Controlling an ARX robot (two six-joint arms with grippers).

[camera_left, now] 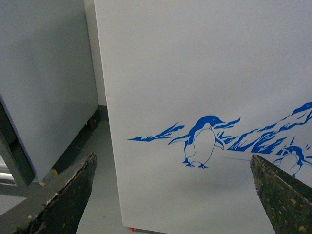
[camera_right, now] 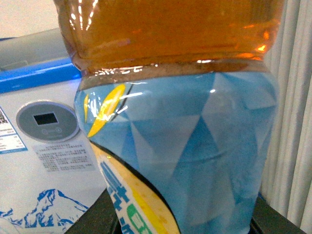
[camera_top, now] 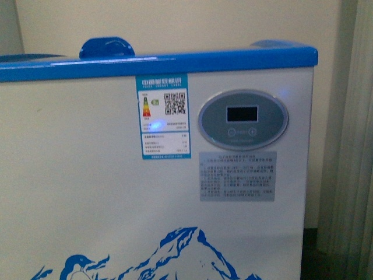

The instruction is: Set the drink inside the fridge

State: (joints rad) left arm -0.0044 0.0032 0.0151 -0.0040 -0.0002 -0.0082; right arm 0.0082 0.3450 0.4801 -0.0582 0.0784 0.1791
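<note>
The fridge (camera_top: 105,192) fills the front view: a white chest cooler with a blue top rim (camera_top: 175,61), an oval display (camera_top: 243,119) and a blue mountain print. Neither arm shows in that view. In the right wrist view the drink (camera_right: 195,161) fills the picture, with amber liquid above a pale blue and yellow wrapper. My right gripper (camera_right: 183,222) is shut on it, its dark fingers (camera_right: 95,219) showing at either side. The fridge (camera_right: 44,161) stands behind the drink. My left gripper (camera_left: 173,195) is open and empty, facing the fridge's penguin print (camera_left: 202,141).
A grey upright cabinet (camera_left: 44,83) stands beside the fridge in the left wrist view, with grey floor (camera_left: 95,195) between them. Pale curtain folds (camera_top: 349,146) hang to the right of the fridge. An energy label (camera_top: 163,116) is stuck next to the display.
</note>
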